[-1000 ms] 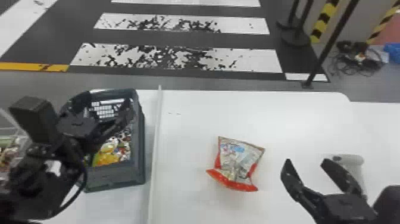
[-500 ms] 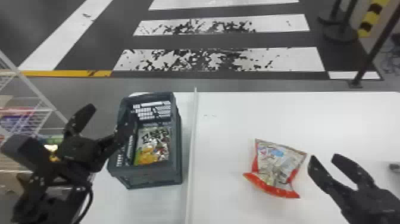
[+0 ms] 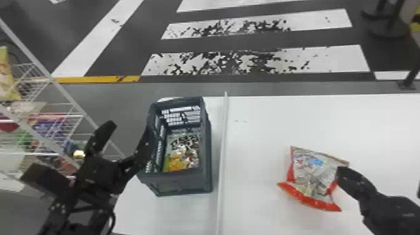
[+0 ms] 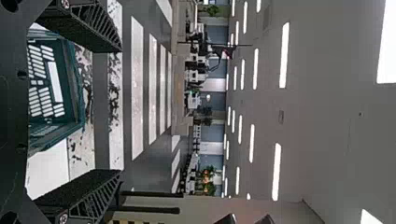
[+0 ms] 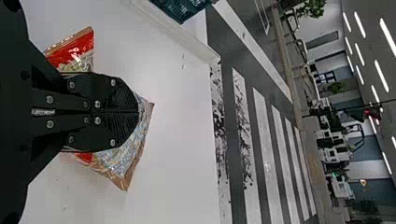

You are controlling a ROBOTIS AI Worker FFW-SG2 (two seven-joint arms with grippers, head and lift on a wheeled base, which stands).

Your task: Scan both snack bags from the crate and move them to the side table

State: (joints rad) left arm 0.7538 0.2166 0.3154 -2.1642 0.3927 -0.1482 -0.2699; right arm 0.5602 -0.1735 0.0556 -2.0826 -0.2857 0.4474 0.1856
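Note:
My left gripper (image 3: 129,129) stands open just left of the dark crate (image 3: 179,183); in the left wrist view nothing lies between its spread fingers, and the same gripper (image 4: 119,111) has the crate (image 4: 77,84) beyond it. Inside the crate lies a green-yellow snack bag (image 3: 182,151). A red and silver snack bag (image 3: 314,175) rests on the white table. My right gripper (image 3: 341,175) is at that bag's right edge. In the right wrist view the right gripper (image 5: 137,112) is shut, its fingers together in front of the bag (image 5: 123,158), covering its middle.
A raised white strip (image 3: 222,162) divides the table (image 3: 265,131) between the crate and the loose bag. Wire shelving (image 3: 67,114) with packaged goods stands at the far left. A dark post (image 3: 414,67) is beyond the table at the right.
The head view has swung left, bringing more shelving into sight. My right gripper has closed and moved left to the loose bag's edge. My left gripper stays open beside the crate.

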